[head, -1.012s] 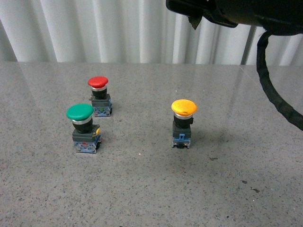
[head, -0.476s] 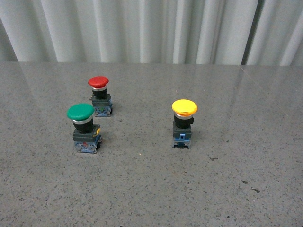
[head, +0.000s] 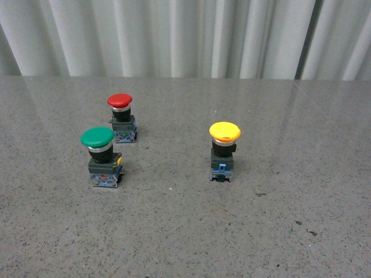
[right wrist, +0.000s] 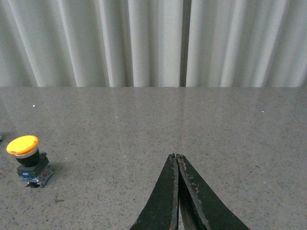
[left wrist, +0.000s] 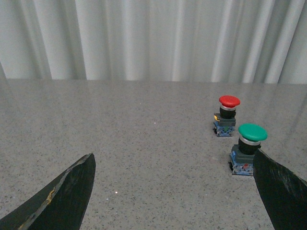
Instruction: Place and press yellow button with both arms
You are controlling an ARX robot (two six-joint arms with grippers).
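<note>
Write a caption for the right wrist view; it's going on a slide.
Right gripper, jaws shut, above the grey table, with the yellow button standing upright off to one side.

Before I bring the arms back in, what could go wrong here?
1. The yellow button stands upright on a small base; an off-centre press might tip it.
2. The green button sits next to the open left gripper finger, so a sweep could knock it or the red button.
3. The right gripper is shut, so it cannot grasp without opening.
</note>
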